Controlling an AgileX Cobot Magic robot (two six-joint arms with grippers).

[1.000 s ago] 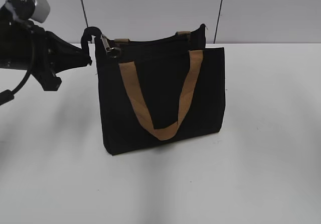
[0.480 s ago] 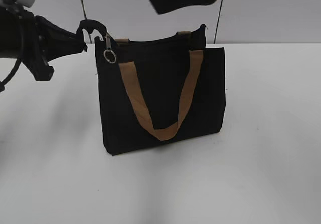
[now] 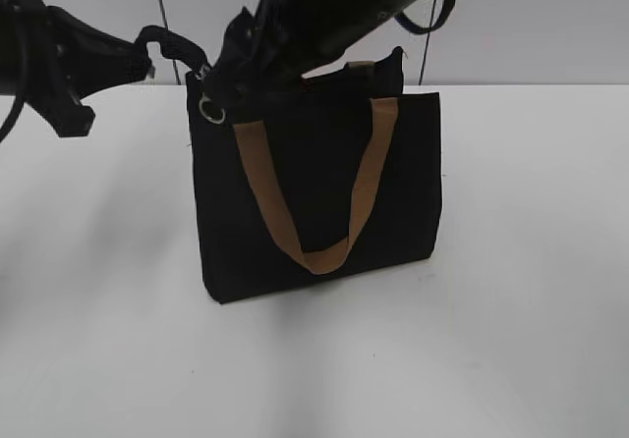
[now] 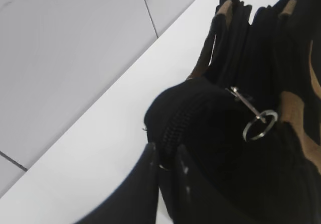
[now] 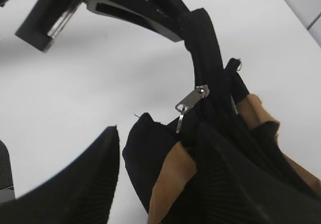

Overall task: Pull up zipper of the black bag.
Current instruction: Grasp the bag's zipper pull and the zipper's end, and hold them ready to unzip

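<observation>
a: where is the zipper pull (image 5: 189, 103) relative to the right gripper (image 5: 165, 156)?
b: just above its spread jaws, at the black bag (image 3: 324, 183)'s left top corner; the zipper line runs along the bag's top edge.
a: left gripper (image 4: 168, 171)?
b: pinched on the black strap (image 3: 167, 43) left of that corner.

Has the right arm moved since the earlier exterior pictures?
Yes. The right gripper has come down from above to the black bag's top left corner.
</observation>
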